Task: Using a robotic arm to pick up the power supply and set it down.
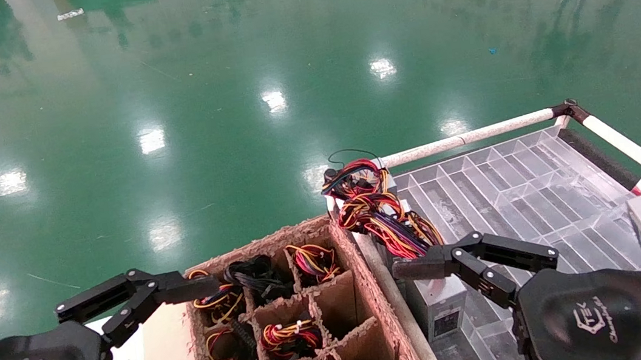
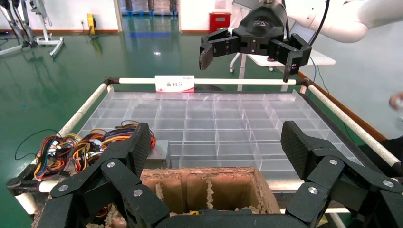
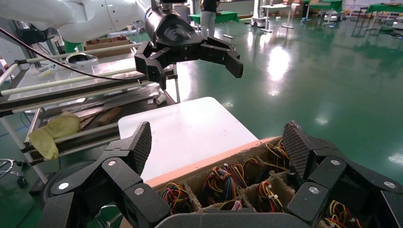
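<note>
In the cardboard box [image 1: 368,272] only tied wire bundles [image 1: 287,335] show in the compartments, with no grey casing. The power supply, a grey metal box [image 1: 441,309] with long loose wires [image 1: 376,210], lies in the clear tray [image 1: 528,179]. My left gripper [image 2: 218,142] hangs open and empty over the cardboard box's left side, one finger [image 1: 187,289] reaching across it. My right gripper [image 3: 218,142] is open and empty above the tray's edge by the box's right wall, with a finger [image 1: 429,264] over the grey metal box.
A white table [image 3: 185,128] stands left of the cardboard box. The tray sits in a cart with white rails [image 1: 474,135] and a red-lettered label [image 2: 174,83]. Green floor lies beyond. A shelf with a yellow cloth [image 3: 52,130] stands behind the left arm.
</note>
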`<state>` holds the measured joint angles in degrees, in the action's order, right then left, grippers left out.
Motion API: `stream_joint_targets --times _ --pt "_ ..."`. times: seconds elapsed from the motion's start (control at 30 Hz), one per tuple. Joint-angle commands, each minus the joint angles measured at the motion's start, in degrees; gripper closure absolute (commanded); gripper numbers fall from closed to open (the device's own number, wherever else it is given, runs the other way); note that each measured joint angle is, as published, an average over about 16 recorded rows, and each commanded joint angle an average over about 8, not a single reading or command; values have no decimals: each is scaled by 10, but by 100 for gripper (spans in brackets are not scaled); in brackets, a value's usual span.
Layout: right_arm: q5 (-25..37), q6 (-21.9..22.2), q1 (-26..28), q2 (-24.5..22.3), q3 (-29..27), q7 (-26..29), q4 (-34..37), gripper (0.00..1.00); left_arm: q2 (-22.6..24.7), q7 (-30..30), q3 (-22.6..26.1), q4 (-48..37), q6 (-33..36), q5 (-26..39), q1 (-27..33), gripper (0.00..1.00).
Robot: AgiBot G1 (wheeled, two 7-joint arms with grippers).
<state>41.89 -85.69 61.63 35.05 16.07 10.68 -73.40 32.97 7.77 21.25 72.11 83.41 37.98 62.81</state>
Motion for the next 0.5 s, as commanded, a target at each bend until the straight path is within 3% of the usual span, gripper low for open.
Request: stream_joint_targets --times 0.03,0.13,0.2,0.27,0.5 --pt "0 0 0 0 0 0 0 0 0 0 0 0 0 0 0 38" --pt "0 0 0 0 0 0 0 0 0 0 0 0 0 0 0 61" --pt "0 0 0 0 0 0 0 0 0 0 0 0 0 0 0 85" --pt "0 0 0 0 0 0 0 0 0 0 0 0 0 0 0 98" --pt "0 0 0 0 0 0 0 0 0 0 0 0 0 0 0 100"
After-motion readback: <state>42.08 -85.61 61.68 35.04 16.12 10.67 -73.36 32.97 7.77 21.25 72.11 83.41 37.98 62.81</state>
